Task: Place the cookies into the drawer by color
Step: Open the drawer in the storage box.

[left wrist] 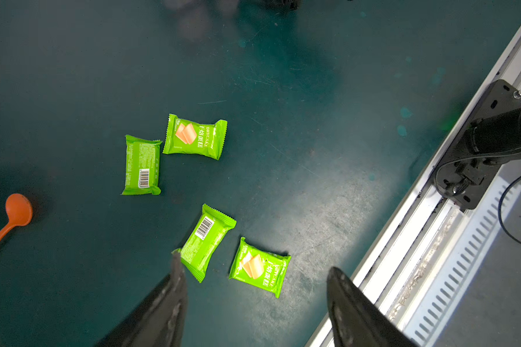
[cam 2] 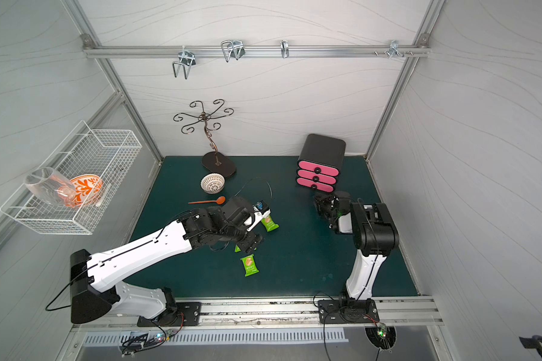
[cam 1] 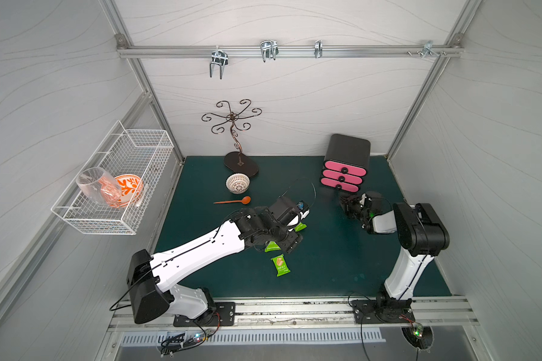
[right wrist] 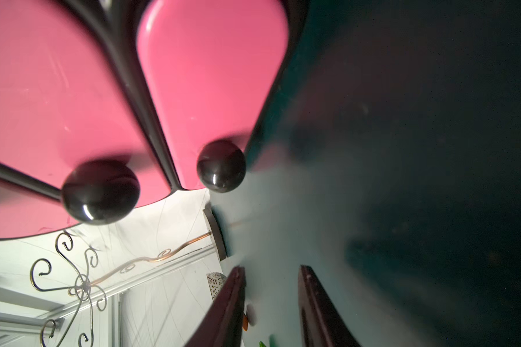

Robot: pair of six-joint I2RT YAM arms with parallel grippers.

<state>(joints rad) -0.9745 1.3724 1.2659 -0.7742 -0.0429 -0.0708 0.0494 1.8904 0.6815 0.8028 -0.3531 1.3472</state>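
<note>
1. Hovering above the green mat (cam 1: 326, 265), the left gripper (left wrist: 254, 263) has its fingers spread wide, with nothing clamped between them.
2. The left wrist view shows four green cookies (left wrist: 194, 136) lying flat on the mat, each apart from the others. Two show the biscuit print and two show a barcode.
3. One barcode packet (left wrist: 206, 241) lies just beside a left fingertip (left wrist: 178, 270); contact cannot be determined.
4. In both top views the cookies sit at centre frame, partly hidden under the left arm (cam 1: 201, 247). One printed packet (cam 1: 281, 265) lies fully exposed, just below the gripper.
5. The drawer unit (cam 1: 346, 165) stands upper right of centre, at the back edge of the mat. All three pink drawer fronts appear closed.
6. The right gripper (right wrist: 271, 268) sits just below the unit in both top views, facing the lowest drawer's black knob (right wrist: 221, 166). Its fingers stand apart with only mat between them and do not touch the knob.
7. An orange spoon (cam 1: 233, 201) and a white latticed bowl (cam 1: 237, 183) lie left of centre, well apart from the drawer unit.
</note>
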